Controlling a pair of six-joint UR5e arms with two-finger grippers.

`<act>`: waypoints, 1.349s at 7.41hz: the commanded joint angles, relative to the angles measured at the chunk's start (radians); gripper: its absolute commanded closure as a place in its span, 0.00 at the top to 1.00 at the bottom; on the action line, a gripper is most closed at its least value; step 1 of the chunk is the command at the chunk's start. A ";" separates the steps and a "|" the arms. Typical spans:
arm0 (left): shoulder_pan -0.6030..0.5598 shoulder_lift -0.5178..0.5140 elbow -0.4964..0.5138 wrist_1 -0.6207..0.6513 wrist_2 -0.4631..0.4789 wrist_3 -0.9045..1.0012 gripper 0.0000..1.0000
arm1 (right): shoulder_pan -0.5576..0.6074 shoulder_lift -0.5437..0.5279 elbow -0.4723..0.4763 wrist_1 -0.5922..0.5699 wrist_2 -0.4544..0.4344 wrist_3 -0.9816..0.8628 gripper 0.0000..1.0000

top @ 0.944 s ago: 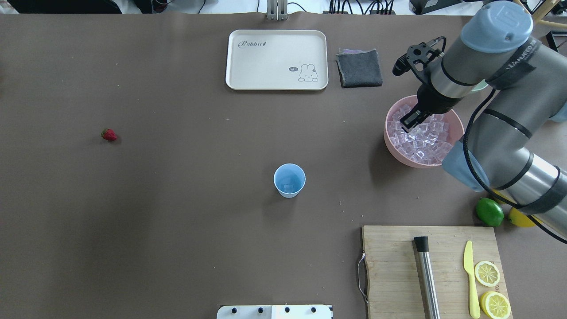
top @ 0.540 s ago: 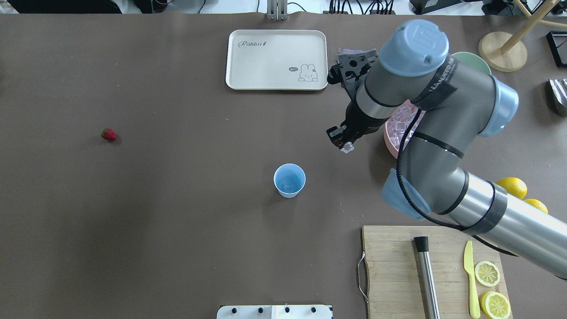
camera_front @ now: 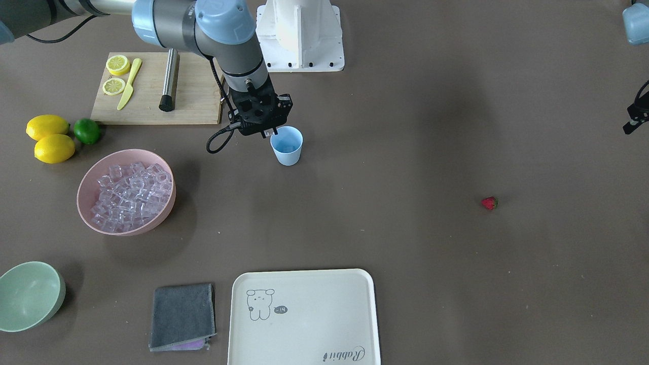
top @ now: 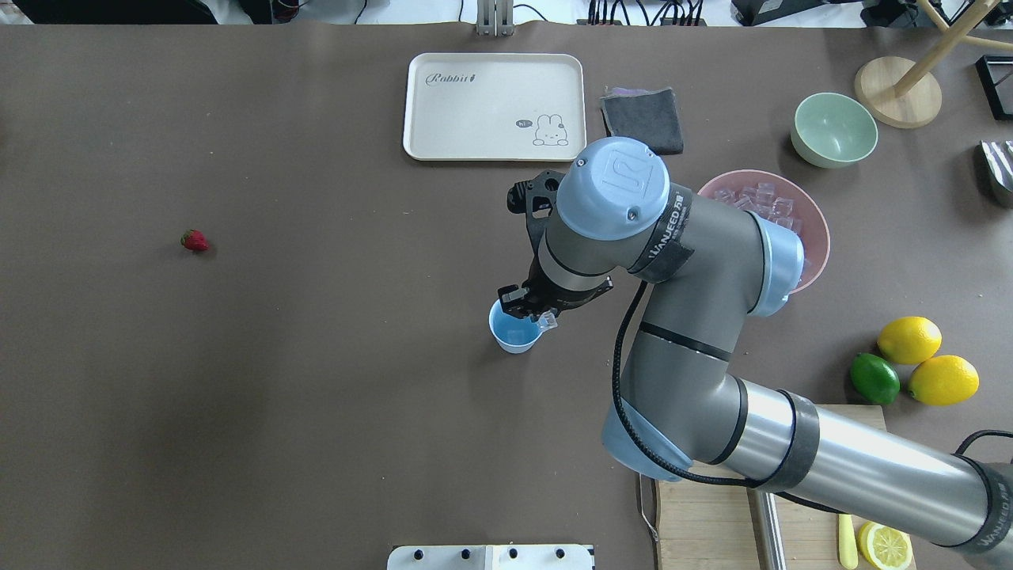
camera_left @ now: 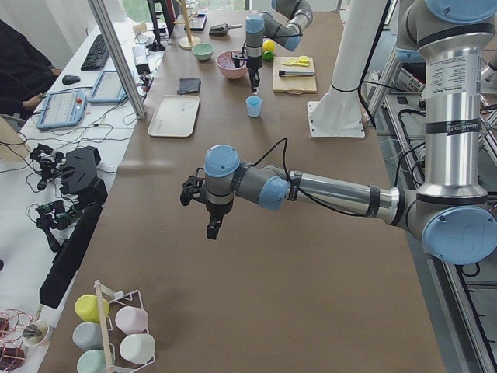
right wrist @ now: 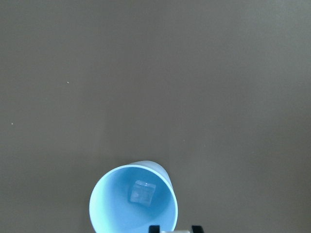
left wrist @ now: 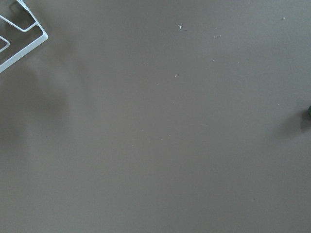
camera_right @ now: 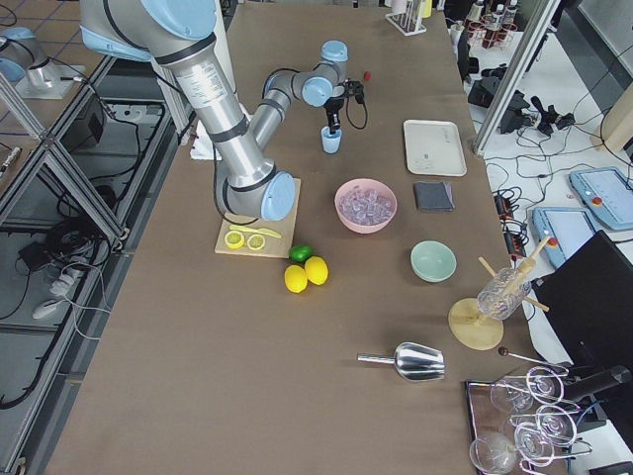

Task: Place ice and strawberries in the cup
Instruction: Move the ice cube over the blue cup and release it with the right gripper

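The right hand [top: 532, 311] is held just above the light-blue cup [top: 513, 336], at the side of its rim that is turned toward the pink bowl [top: 821, 226]. A clear ice cube [top: 548, 320] is gripped at the tips of this hand. In the right wrist view the two dark fingertips [right wrist: 154, 228] are seen at the bottom edge with a pale piece clamped between them, over the cup's rim. A second cube [right wrist: 142, 191] is seen lying on the bottom of the cup, which is stood upright near the middle of the brown counter [top: 316, 412]. The rest of the ice [camera_front: 129, 195] is heaped in the pink bowl, well apart from the cup. The strawberry [top: 195, 241] is seen lying on bare counter far over on the robot's left side, well apart from the cup. The left hand [camera_left: 212, 228] is held above bare counter, away from the cup; whether it is open or closed cannot be told. A cream tray [top: 495, 107], a grey cloth [top: 643, 123] and a pale green bowl [top: 835, 131] are set along the far edge
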 commanded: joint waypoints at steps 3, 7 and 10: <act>0.000 -0.001 -0.001 0.000 0.000 -0.001 0.97 | -0.038 0.011 -0.072 0.115 -0.032 0.064 0.00; -0.002 0.008 -0.001 -0.001 -0.002 -0.001 0.97 | -0.006 0.017 -0.045 0.103 -0.026 0.068 0.66; 0.000 0.007 0.002 -0.001 0.000 -0.001 0.97 | 0.163 -0.120 0.090 -0.016 0.080 -0.081 0.64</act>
